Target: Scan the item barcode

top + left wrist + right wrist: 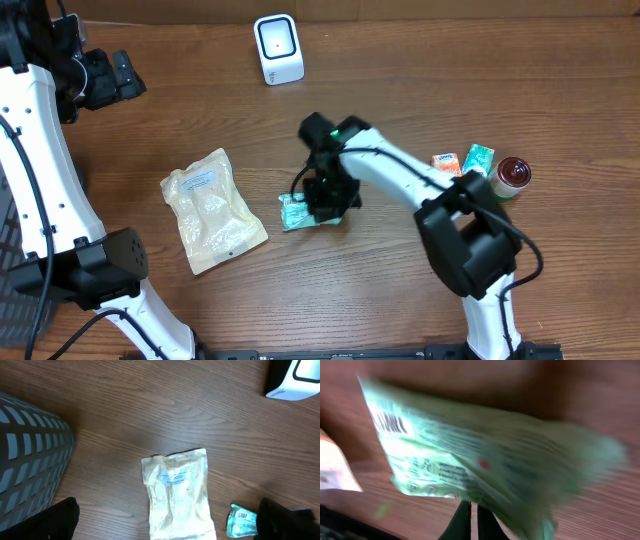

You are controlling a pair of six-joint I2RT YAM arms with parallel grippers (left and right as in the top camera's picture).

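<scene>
The green-and-white packet (296, 213) is caught near the middle of the table, pinched at one edge by the closed right gripper (322, 200). In the right wrist view it is smeared by blur and tilted, with a black barcode (390, 422) made out at its upper left corner. The white scanner (278, 48), a rounded box with a dark-framed face, is seen at the table's far edge, well apart from the packet.

The table (450, 90) is brown wood with visible grain. The green packet (470, 460) is glossy plastic film. The pale pouch (212, 210) is crinkled translucent plastic, the scanner (278, 48) smooth white plastic.
</scene>
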